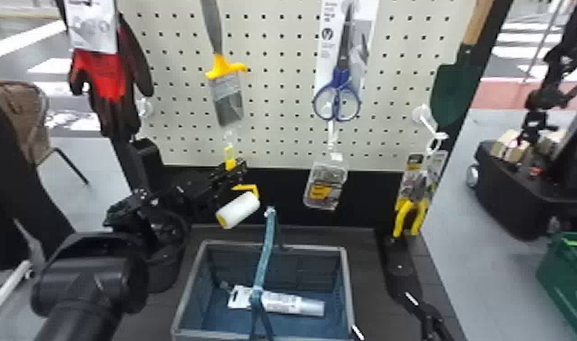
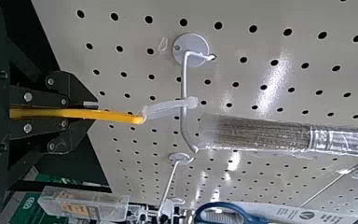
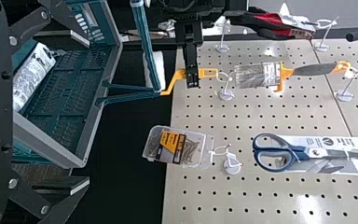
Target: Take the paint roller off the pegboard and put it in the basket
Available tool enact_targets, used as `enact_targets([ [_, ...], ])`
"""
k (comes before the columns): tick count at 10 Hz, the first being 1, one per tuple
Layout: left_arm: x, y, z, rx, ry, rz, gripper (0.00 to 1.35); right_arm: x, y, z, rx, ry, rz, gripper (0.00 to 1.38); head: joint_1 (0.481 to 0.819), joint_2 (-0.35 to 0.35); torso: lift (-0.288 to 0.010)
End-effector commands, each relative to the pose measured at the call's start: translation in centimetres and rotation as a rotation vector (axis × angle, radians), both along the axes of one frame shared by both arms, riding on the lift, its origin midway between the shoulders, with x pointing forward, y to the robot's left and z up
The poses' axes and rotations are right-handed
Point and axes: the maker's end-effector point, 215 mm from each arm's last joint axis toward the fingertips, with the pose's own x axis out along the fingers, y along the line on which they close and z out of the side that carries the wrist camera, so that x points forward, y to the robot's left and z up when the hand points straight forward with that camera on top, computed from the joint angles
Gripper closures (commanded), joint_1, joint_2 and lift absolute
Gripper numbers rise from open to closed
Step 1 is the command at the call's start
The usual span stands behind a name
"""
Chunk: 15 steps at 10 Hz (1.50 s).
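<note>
At the left, a pair of red and black gloves point(image 1: 104, 77) hangs beside the pegboard point(image 1: 281, 72). Next comes the left gripper point(image 1: 230, 168), closed on the yellow handle of the paint roller point(image 1: 238, 210). The left wrist view shows the white tie point(image 2: 168, 108) at the handle's end looped around a metal hook point(image 2: 184, 93). The white roller sleeve is tilted, near the far side of the basket point(image 1: 315, 247). A paintbrush point(image 1: 226, 97) hangs above, bristles down. In the basket, whose blue handle stands up, lies a white tube point(image 1: 292, 304). Farther right hang the clear box point(image 1: 326, 185) and, above it, the blue-handled scissors point(image 1: 339, 90). Yellow-handled pliers point(image 1: 410, 213) follow, with the right gripper point(image 1: 384, 315) below, open and empty. A green trowel point(image 1: 455, 90) hangs at the board's right edge.
</note>
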Motion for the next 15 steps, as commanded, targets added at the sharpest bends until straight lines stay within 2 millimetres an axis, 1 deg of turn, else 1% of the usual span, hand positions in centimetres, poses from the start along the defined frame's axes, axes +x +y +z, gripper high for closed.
enact_targets([
  [1,0.0,-0.1,-0.1,-0.001,0.001,-0.001,1.21,0.0,0.0,-0.1,-0.001,0.001,0.001,0.25,0.549,0.0,-0.1],
  [7,-0.2,-0.1,-0.3,0.0,0.001,0.0,1.21,-0.2,-0.2,-0.3,0.003,0.008,-0.005,0.25,0.549,0.0,-0.1],
  [8,-0.3,-0.4,0.1,-0.001,-0.016,-0.003,1.21,-0.3,-0.3,-0.4,0.004,0.012,-0.006,0.25,0.549,0.0,-0.1],
  [9,-0.4,-0.3,0.0,-0.002,-0.018,-0.001,1.21,-0.3,-0.4,-0.4,0.003,0.012,-0.008,0.25,0.549,0.0,-0.1],
  [10,-0.4,-0.3,0.4,-0.003,-0.029,0.001,1.21,-0.4,-0.5,-0.5,0.001,0.014,-0.008,0.25,0.549,0.0,-0.1],
  [12,-0.4,-0.1,2.4,0.014,-0.072,0.006,1.21,-0.5,-0.4,-0.4,0.004,0.013,-0.007,0.25,0.549,0.0,-0.1],
  [13,-0.7,0.1,3.1,0.021,-0.087,0.009,1.21,-0.6,-0.5,-0.7,0.003,0.02,-0.008,0.25,0.549,0.0,-0.1],
  [15,-1.3,0.4,4.0,0.031,-0.106,0.017,1.21,-0.7,-0.5,-0.9,0.001,0.026,-0.01,0.25,0.549,0.0,-0.1],
])
